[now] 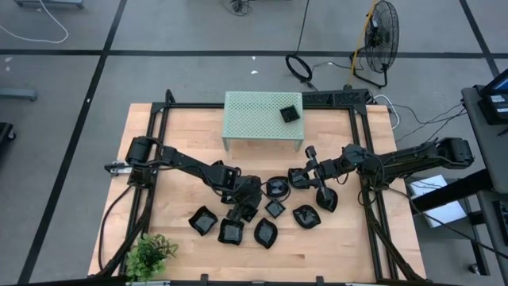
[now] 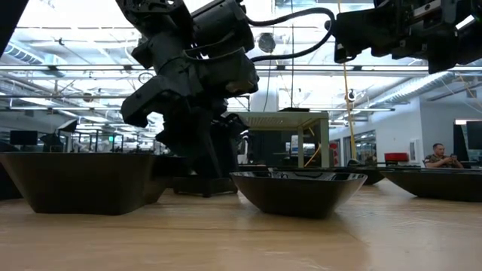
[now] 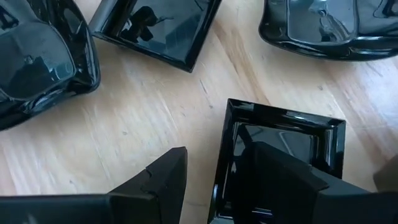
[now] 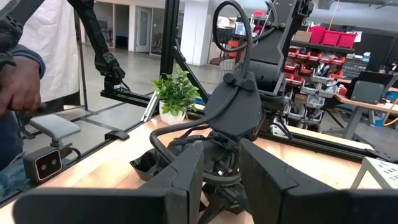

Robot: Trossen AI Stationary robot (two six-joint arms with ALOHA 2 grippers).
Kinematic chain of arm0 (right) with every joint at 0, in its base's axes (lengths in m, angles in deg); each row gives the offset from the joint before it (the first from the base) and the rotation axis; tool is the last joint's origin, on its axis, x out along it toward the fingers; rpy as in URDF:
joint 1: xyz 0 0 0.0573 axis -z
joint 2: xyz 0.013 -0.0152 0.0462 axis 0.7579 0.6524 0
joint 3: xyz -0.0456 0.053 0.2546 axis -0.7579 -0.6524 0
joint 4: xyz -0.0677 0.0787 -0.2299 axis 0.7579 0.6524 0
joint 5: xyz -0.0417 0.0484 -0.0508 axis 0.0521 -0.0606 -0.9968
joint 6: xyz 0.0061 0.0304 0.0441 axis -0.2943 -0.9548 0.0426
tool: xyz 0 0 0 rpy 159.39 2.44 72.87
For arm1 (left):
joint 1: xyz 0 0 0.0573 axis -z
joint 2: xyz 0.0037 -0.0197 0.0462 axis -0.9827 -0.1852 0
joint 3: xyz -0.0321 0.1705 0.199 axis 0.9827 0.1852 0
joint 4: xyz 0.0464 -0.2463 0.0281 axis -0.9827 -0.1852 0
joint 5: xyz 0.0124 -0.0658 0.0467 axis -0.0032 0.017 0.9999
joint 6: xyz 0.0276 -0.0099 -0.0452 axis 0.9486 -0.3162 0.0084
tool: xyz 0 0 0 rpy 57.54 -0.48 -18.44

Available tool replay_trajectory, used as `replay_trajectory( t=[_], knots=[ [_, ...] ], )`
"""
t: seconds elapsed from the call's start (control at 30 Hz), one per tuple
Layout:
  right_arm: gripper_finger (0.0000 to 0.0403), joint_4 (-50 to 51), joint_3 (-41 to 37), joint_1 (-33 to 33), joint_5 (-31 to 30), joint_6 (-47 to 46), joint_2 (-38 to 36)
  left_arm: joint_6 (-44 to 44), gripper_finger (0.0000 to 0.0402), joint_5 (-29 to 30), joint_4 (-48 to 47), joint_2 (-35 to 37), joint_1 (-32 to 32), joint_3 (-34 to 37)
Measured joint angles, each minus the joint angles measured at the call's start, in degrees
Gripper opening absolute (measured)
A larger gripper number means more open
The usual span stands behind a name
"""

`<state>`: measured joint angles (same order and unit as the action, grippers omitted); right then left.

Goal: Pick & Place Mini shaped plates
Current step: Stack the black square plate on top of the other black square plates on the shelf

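Note:
Several glossy black mini shaped plates (image 1: 265, 232) lie flat on the wooden table in a loose cluster near its front middle. My left gripper (image 3: 221, 186) is low over a square plate (image 3: 283, 134), open, slanting down. One finger (image 3: 165, 180) stands outside the plate's side rim and the other (image 3: 280, 180) inside the dish. In the high view this gripper (image 1: 243, 208) covers most of that plate. My right gripper (image 4: 222, 180) hangs raised and about level over the right, far part of the cluster (image 1: 305, 163), fingers apart with nothing between them. My left gripper straddles the square plate's side rim (image 3: 225, 155), one finger inside the dish and one outside on the bare wood. It comes slanting down from above. The plate lies flat on the table. Whether either finger touches it I cannot tell.
A pale green perforated stand (image 1: 263, 119) stands at the table's far middle with one black plate (image 1: 290, 114) on top. A potted plant (image 1: 151, 253) sits at the near left corner. A person's arm (image 4: 18, 81) shows beyond the table. Black frame rails (image 1: 361, 151) line the sides.

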<state>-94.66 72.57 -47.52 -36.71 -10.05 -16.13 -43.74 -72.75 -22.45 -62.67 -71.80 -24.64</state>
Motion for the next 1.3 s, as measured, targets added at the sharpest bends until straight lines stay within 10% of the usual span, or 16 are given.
replay_trajectory(
  t=[0.6,1.13,1.3],
  knots=[
    [0.0091,0.31,0.00,0.00,0.00,0.02,0.00,-1.50,0.0185,-0.42,-1.10,0.42,-0.17,0.00],
    [0.0091,0.42,0.00,0.02,0.00,0.04,0.00,-1.50,0.0014,-0.46,-0.93,0.42,-0.33,0.00],
    [0.0091,0.42,0.00,0.01,-0.02,0.02,0.00,-2.26,0.0017,-0.17,-0.55,1.37,-0.32,-0.02]
  ],
)
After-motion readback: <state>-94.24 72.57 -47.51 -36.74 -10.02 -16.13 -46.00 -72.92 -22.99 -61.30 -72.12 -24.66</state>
